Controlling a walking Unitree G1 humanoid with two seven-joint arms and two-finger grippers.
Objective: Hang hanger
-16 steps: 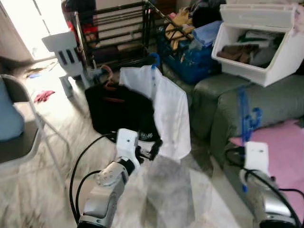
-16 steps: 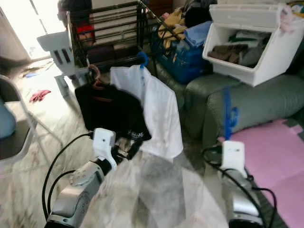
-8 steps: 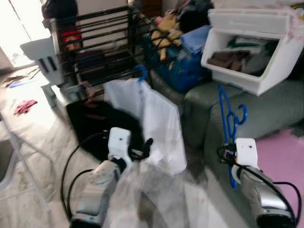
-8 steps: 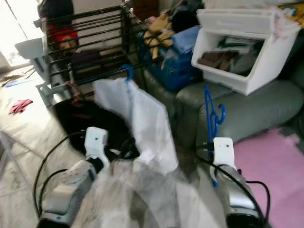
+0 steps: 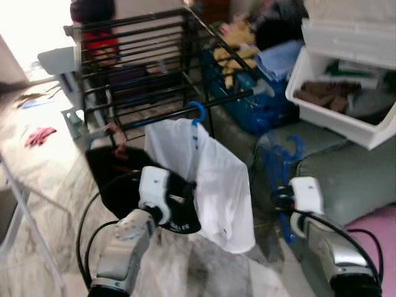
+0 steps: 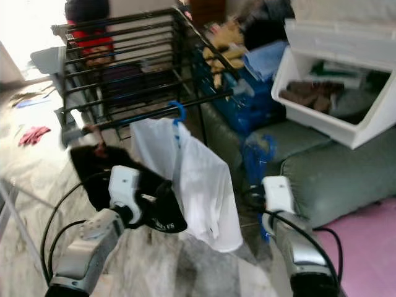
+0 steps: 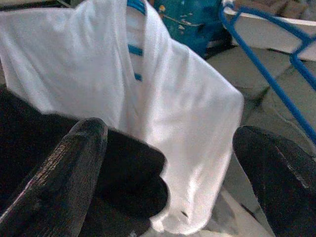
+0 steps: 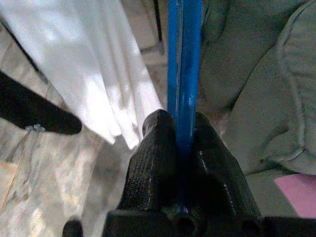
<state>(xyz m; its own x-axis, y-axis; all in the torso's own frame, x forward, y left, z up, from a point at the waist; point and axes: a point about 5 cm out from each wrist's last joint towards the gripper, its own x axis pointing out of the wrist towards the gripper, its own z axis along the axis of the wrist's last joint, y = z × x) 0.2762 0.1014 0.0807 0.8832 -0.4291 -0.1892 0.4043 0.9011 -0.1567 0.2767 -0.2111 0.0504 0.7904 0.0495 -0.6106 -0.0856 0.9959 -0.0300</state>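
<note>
We face the black drying rack (image 5: 142, 68), its front rail running across ahead of us, the green sofa (image 5: 346, 179) crowding our right and marble floor (image 5: 43, 185) open to our left. A white shirt (image 5: 210, 173) hangs from that rail on a blue hook, a black garment (image 5: 133, 185) beside it. Our right hand (image 8: 180, 143) is clenched on the blue hanger (image 5: 281, 170), held upright just right of the shirt, below the rail, though blur smears its outline. Our left hand (image 7: 168, 163) is spread wide, released, against the black garment.
</note>
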